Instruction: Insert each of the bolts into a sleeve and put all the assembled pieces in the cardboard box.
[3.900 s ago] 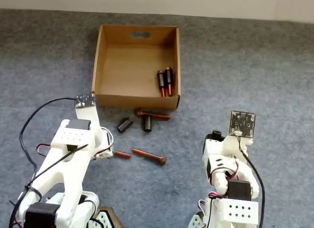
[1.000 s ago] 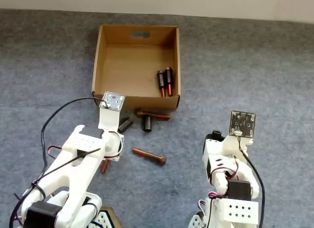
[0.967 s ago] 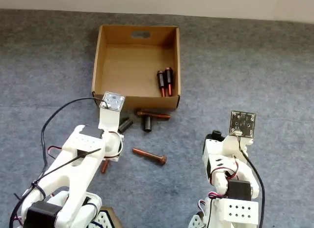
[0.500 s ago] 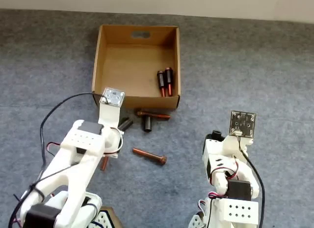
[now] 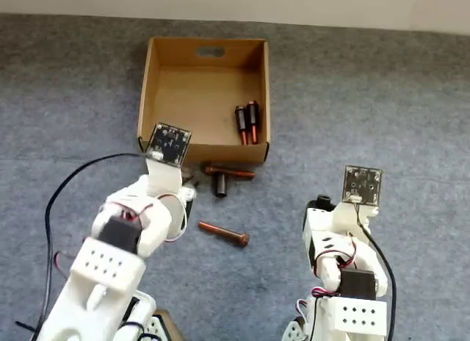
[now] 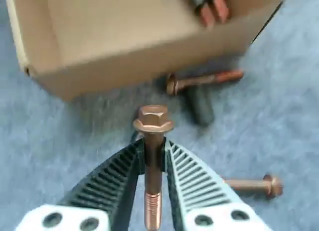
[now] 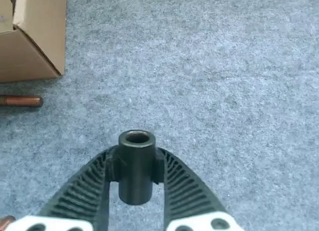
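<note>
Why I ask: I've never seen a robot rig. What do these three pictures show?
Two small white robot arms sit side by side. One picture looks down from above; the other two come from cameras on each wrist. The left hand grips a copper bolt; the right hand grips a black sleeve. On the grey carpet lie a loose bolt, a second bolt by the box, and another sleeve. The cardboard box holds two assembled pieces.

Assembled pieces [image 5: 247, 122] in cardboard box [image 5: 220, 151], right side; bolt [image 5: 229, 170], sleeve [image 5: 219, 184] before box; second bolt [image 5: 224, 233] nearer.
</note>
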`<control>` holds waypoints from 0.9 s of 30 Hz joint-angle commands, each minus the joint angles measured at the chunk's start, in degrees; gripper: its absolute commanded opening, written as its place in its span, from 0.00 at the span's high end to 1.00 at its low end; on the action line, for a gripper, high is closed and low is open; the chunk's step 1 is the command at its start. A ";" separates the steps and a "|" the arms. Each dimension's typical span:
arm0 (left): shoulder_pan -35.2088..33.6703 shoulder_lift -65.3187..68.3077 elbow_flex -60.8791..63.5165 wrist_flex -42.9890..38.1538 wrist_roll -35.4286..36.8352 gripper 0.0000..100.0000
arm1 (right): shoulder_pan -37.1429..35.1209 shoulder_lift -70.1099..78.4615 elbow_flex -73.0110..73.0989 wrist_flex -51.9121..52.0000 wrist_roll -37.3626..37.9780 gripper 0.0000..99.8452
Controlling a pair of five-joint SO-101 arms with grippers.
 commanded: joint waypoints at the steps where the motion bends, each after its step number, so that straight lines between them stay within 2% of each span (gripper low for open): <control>1: 3.65 -11.12 2.24 -6.42 0.53 0.99 | -2.95 -0.84 -6.29 -0.92 -0.35 0.99; 7: 6.64 -26.07 6.46 -15.38 2.20 0.99 | -11.12 -0.84 -10.68 -1.27 -0.26 0.99; 11: 7.34 -32.92 9.10 -27.60 13.19 0.99 | -18.24 -0.75 -14.11 -2.15 -0.44 0.99; 14: 9.27 -35.65 11.65 -36.57 19.25 0.99 | -21.32 -0.57 -14.37 -8.04 -0.44 0.99; 16: 11.65 -35.56 12.62 -40.00 18.90 0.99 | -21.58 -0.48 -12.70 -13.93 -0.44 0.99; 21: 15.08 -33.54 13.05 -40.88 13.63 0.99 | -21.58 -0.75 -5.23 -26.95 -0.44 0.99; 27: 15.52 -33.27 12.70 -42.29 11.34 0.99 | -21.76 -0.84 -1.36 -30.73 -0.53 0.99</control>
